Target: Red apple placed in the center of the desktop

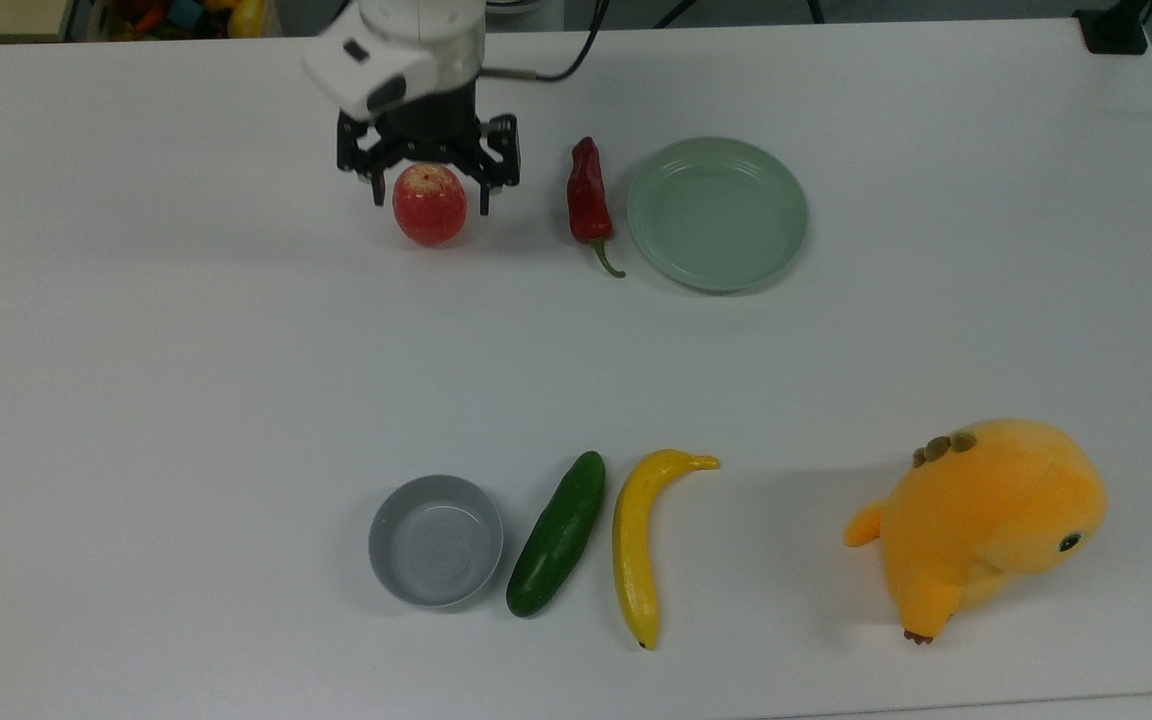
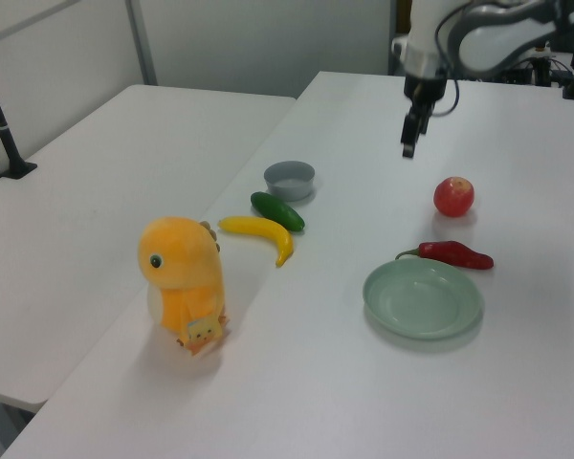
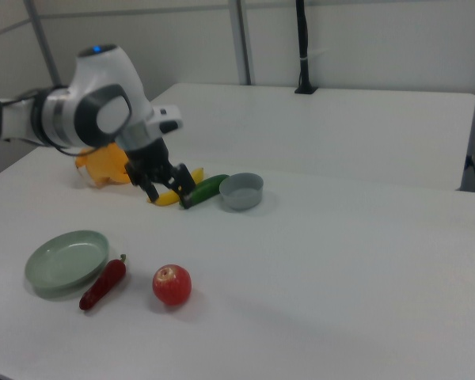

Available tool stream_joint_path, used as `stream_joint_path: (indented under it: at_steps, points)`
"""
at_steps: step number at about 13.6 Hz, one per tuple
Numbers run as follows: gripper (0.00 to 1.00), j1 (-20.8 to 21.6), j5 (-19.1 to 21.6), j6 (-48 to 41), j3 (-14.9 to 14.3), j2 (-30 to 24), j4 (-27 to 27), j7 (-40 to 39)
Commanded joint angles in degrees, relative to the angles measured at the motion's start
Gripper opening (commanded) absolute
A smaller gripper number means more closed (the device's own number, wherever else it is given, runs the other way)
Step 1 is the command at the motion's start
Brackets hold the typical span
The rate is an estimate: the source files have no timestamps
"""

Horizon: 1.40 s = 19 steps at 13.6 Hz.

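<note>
While the red apple [image 1: 429, 204] rests alone on the worktop [image 1: 236, 350] in the top view's upper middle, the fingers [image 1: 377, 185] hang above it, spread wide, gripping nothing.

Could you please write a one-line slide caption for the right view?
Open gripper raised above the red apple, which rests on the desktop beside a red chili pepper.
</note>
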Motion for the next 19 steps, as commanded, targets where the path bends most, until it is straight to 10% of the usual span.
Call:
stream_joint_path:
  at_steps: [1, 9, 19]
  points:
    - [1.0, 1.05, 4.02, -9.16, -0.08, -5.87, 5.38, 6.16]
    - [1.0, 0.26, 11.6, -29.31, 0.01, -10.44, 15.35, 5.83]
    - [1.0, 0.08, 10.82, -20.71, 0.63, -7.81, 13.94, -4.02]
